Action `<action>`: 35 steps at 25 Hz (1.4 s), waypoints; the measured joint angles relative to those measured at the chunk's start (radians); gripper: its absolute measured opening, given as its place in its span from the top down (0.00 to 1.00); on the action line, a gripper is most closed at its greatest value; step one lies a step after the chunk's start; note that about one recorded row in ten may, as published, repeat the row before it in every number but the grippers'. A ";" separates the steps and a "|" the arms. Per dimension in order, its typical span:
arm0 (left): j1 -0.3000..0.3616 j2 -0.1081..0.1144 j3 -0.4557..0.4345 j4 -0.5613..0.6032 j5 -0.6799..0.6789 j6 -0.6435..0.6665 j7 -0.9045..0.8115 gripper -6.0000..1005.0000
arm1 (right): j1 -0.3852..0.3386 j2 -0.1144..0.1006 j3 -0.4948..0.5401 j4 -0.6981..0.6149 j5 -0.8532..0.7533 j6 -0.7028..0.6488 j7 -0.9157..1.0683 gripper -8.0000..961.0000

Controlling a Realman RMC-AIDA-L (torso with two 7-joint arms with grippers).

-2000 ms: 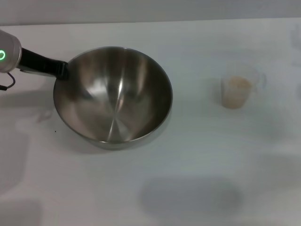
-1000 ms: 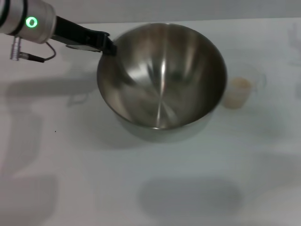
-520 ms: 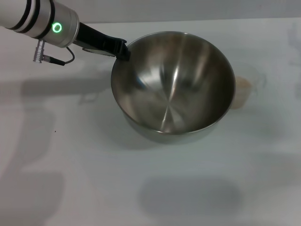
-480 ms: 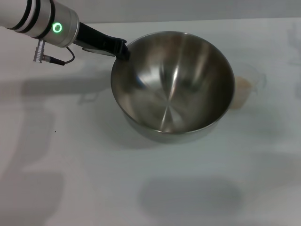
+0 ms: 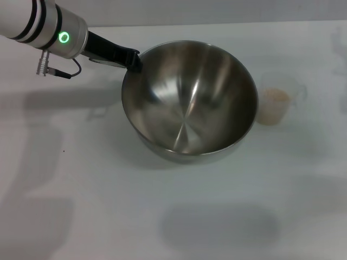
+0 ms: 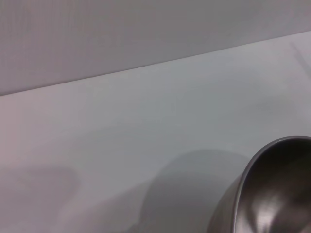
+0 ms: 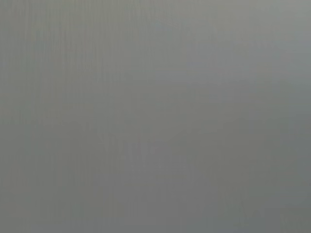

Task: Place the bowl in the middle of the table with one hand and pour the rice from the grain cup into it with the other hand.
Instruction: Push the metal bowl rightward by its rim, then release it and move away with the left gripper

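Note:
The steel bowl [image 5: 190, 100] sits near the middle of the white table [image 5: 108, 206], tilted slightly, empty inside. My left gripper [image 5: 132, 59] is shut on the bowl's far-left rim, its arm reaching in from the upper left. In the left wrist view part of the bowl [image 6: 272, 194] and its rim shows low at one side. The clear grain cup [image 5: 275, 103] stands upright to the right of the bowl, apart from it, with pale rice [image 5: 274, 96] inside. My right gripper is out of view; its wrist view shows only plain grey.
The table's far edge [image 5: 217, 24] runs along the back, with a grey wall behind it. A faint shadow [image 5: 219, 225] lies on the table in front of the bowl.
My left gripper carried the bowl from the left toward the cup over two seconds, then pulled it slightly back to the left in the last half second. The cup has not moved.

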 joint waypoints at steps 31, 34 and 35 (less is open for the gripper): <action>-0.013 0.000 0.008 0.095 0.002 0.072 0.028 0.95 | -0.001 0.000 0.000 0.000 0.000 0.000 0.000 0.30; -0.012 0.000 0.006 0.096 0.002 0.084 0.027 0.93 | -0.001 0.000 -0.002 0.001 0.000 0.000 0.000 0.30; -0.010 0.000 0.005 0.096 0.002 0.088 0.026 0.91 | -0.001 0.000 -0.002 0.001 0.000 0.000 0.000 0.30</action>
